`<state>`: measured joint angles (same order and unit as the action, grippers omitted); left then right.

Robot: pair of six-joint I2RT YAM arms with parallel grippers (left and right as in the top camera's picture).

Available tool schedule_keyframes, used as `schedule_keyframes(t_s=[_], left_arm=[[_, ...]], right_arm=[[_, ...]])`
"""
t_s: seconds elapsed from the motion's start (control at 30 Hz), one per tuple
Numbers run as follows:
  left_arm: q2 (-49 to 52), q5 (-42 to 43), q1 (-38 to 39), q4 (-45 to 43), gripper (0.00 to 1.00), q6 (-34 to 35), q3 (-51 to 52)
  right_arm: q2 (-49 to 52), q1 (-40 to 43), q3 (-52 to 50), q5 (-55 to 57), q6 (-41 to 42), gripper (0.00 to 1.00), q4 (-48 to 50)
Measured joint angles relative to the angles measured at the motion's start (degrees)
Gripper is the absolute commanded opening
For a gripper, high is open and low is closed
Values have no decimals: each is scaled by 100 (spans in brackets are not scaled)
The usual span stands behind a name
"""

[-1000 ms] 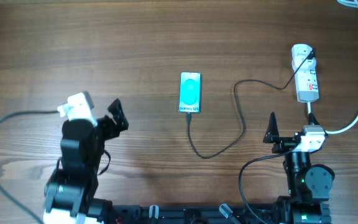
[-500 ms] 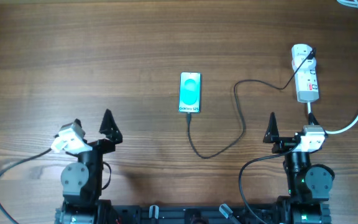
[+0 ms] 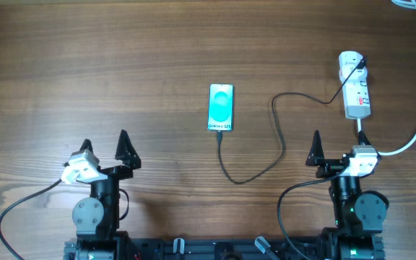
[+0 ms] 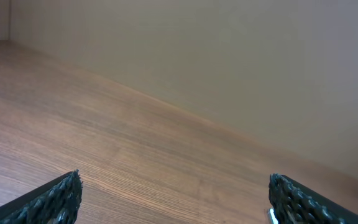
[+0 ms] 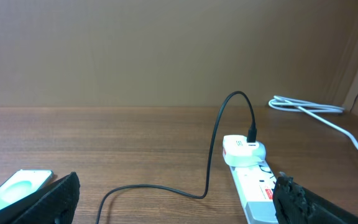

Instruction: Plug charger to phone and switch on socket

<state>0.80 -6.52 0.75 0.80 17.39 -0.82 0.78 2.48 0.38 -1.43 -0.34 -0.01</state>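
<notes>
The phone (image 3: 221,107) lies flat at mid-table, teal screen up; its corner also shows in the right wrist view (image 5: 18,185). The charger (image 3: 279,148), a thin black cable, runs from the phone's bottom edge in a loop to the socket (image 3: 355,90), where its black plug stands in a white adapter (image 5: 244,150). Whether the tip sits in the phone I cannot tell. My left gripper (image 3: 105,146) is open over bare wood at the front left, far from everything. My right gripper (image 3: 337,144) is open just in front of the socket (image 5: 257,186), holding nothing.
A thick white cord (image 3: 410,144) leaves the socket's near end, passes my right gripper and runs up the table's right edge (image 5: 316,111). Both arm bases stand at the front edge. A plain wall closes the far side.
My left arm has drawn back and is still moving, well above the table, at the front left, its gripper still open. The right arm, phone, charger and socket have not moved.
</notes>
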Motion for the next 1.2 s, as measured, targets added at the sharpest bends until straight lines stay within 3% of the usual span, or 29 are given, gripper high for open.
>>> schedule_keyframes(t_s=[0.33,1.2], left_arm=[[-2,223,-160,313,100,-824,2],[-2,365,-157,348,100,-1738,2]], right_arm=[[0,0,0,0,0,100,0],[0,0,0,0,0,100,0]])
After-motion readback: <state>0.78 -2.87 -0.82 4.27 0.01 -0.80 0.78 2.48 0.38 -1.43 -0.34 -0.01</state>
